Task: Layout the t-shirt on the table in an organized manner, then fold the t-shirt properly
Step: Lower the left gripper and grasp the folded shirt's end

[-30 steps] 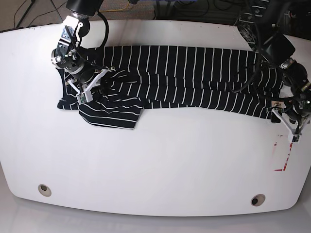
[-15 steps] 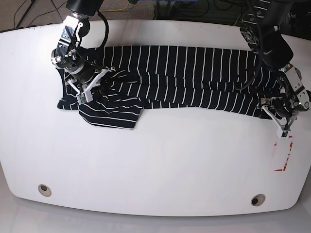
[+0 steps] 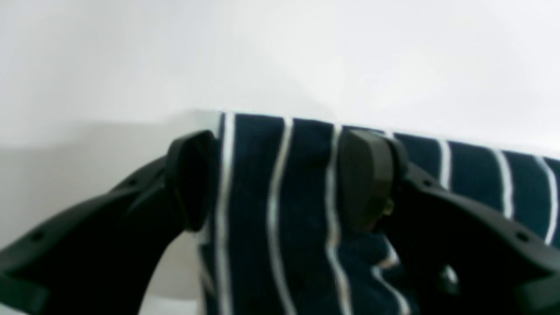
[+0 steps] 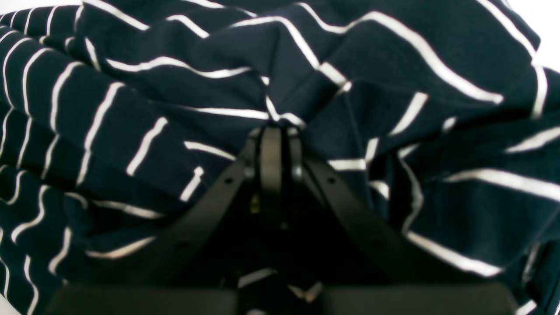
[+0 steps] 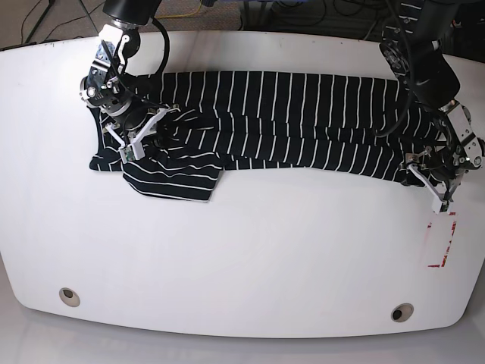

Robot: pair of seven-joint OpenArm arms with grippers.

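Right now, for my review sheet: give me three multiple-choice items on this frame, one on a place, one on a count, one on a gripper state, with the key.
1. Where does the t-shirt lie on the table?
A. along the far edge
B. along the near edge
C. hanging off the front

2. How many round metal-ringed holes show in the tabletop?
A. none
B. two
C. four

3. How does the right gripper stand?
A. wide open above bare table
B. out of view
C. shut on bunched fabric

Key: 1 A, the shirt stretches along the far side in the base view. 2 B, one hole near each front corner, the other. 3 C, the right wrist view shows the fingers together with striped cloth gathered at their tips.
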